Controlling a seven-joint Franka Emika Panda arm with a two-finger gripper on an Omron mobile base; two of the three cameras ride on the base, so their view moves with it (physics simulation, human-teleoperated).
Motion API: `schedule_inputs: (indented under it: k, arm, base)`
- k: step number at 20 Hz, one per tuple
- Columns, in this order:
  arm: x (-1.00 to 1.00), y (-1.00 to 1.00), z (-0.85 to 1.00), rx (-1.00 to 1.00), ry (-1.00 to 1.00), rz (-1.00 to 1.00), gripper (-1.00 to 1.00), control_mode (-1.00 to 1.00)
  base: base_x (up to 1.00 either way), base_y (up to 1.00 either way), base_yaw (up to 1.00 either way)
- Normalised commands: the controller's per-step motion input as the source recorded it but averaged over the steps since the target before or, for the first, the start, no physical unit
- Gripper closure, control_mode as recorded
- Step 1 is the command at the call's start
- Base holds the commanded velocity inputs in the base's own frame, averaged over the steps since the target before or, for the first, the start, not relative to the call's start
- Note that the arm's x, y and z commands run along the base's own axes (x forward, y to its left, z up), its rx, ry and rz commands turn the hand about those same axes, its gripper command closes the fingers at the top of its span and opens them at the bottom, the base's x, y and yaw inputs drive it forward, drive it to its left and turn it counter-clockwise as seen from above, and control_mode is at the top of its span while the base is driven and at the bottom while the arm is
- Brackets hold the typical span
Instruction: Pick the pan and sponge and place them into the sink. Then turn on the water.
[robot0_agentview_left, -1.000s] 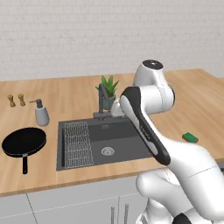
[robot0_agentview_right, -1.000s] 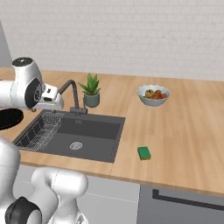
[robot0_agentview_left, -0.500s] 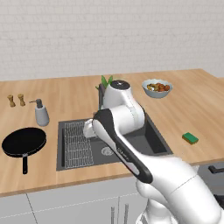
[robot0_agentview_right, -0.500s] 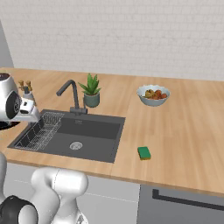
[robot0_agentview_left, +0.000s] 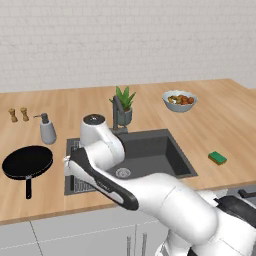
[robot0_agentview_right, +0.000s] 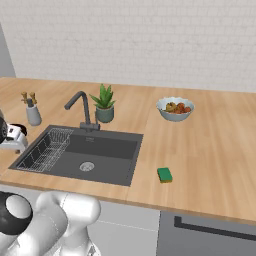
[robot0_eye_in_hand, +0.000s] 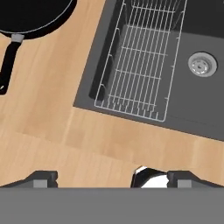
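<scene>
The gripper (robot0_eye_in_hand: 111, 177) is hanging over the counter (robot0_eye_in_hand: 65, 144) beside the sink (robot0_eye_in_hand: 192, 100), jaws apart and holding nothing. The pan (robot0_eye_in_hand: 30, 15) is sitting nearby.

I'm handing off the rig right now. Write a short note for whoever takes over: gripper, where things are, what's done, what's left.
Gripper: open, empty, over the counter at the sink's front left corner, between pan and rack.
Pan: on the counter left of the sink, untouched.
Sponge: on the counter right of the sink.
Faucet: no water running.
Done: nothing in the sink yet.
Left: pan into the sink, then the sponge, then water on.
</scene>
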Motion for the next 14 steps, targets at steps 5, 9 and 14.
schedule_inputs:
  k: [5, 9, 14]
  arm:
    - [0.38, 1.0, -0.38, -0.07, 0.12, 0.0, -1.0, -1.0]
    - [0.45, 0.98, -0.3, -0.06, 0.02, 0.0, -1.0, -1.0]
    - [0.43, 0.78, -0.18, -0.04, 0.0, 0.0, -1.0, -1.0]
  base:
    - [0.0, 0.0, 0.0]
    - [0.0, 0.0, 0.0]
    - [0.0, 0.0, 0.0]
